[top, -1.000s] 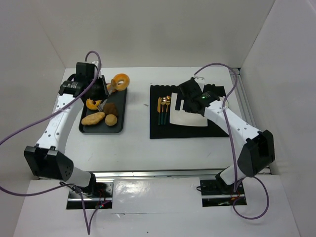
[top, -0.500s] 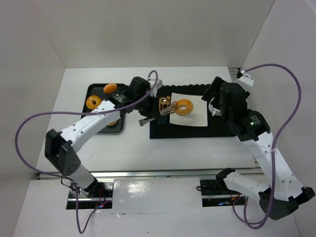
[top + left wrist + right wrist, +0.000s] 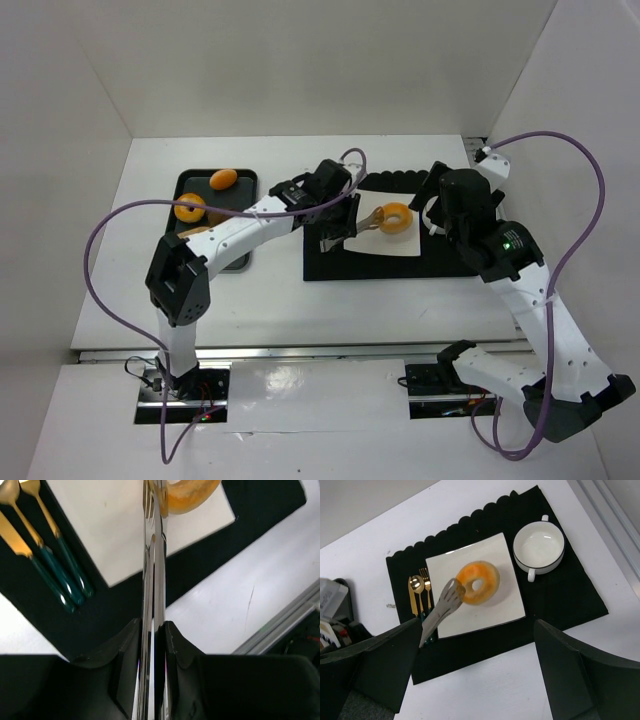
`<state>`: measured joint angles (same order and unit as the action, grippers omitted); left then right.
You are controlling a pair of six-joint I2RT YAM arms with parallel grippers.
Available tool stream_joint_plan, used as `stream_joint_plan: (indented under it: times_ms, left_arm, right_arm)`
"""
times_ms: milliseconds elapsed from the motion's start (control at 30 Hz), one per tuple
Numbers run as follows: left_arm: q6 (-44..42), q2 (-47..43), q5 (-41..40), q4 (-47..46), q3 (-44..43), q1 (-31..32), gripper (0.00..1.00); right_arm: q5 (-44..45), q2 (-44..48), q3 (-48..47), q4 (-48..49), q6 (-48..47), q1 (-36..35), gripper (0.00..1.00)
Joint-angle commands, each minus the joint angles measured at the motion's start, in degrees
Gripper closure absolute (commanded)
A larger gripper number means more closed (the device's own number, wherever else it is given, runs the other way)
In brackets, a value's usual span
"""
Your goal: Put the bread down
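The jaws of the left gripper [image 3: 150, 652] are clamped tight on the handle end of a pair of metal tongs [image 3: 152, 555], whose two blades run almost together with only a thin slit between them. The tongs' tip meets the near-left edge of one ring bread [image 3: 491, 582]; whether the blades pinch it cannot be told. This bread lies flat on a white square plate [image 3: 505, 610], a little toward the plate's far side. The plate sits on a black scalloped placemat [image 3: 570, 595], with a white cup [image 3: 539, 547] just beside its far right corner and gold cutlery with teal handles [image 3: 417, 595] along its left side. The right gripper [image 3: 477, 650] hangs above the right end of the placemat with its jaws spread wide and nothing between them. Well apart, on the left of the table [image 3: 270, 300], a black tray [image 3: 190, 180] holds the second ring bread [image 3: 180, 210] near its left edge, with a small orange bun [image 3: 223, 179] at its far end.
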<state>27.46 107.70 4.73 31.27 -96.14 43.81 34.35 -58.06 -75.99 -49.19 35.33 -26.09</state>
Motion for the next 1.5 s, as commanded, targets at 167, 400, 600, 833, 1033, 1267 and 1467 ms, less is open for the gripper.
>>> stream_joint_plan:
  times_ms: [167,400,600,833,1033,1267,1467]
  left_arm:
    - [0.1,8.6,-1.0,2.8,-14.6,0.7,0.74]
    - [-0.4,8.1,-1.0,3.4,-15.1,0.7,0.55]
    - [-0.9,5.5,-2.2,3.9,-14.5,0.7,0.46]
    - [-0.2,-0.7,-6.9,6.4,-10.5,-0.1,0.51]
    - [0.3,-12.0,-13.0,9.1,-4.0,-4.2,0.47]
    - [2.1,-24.5,-17.4,18.3,6.5,-25.5,0.47]
    - [1.3,-26.8,-19.8,19.6,12.2,-38.3,0.47]
  right_arm:
    - [1.1,0.8,0.0,-0.4,0.4,0.3,0.00]
    - [1.6,1.3,1.1,0.1,0.4,0.3,0.00]
    - [1.6,1.8,2.2,0.7,1.0,0.3,0.00]
    - [0.0,2.4,3.3,1.9,1.5,0.3,0.00]
    - [-1.1,2.4,3.9,3.2,1.5,0.9,0.00]
    - [-3.4,3.0,6.5,6.7,0.9,0.9,0.00]
    - [-6.2,1.2,7.5,9.0,0.4,0.9,0.00]
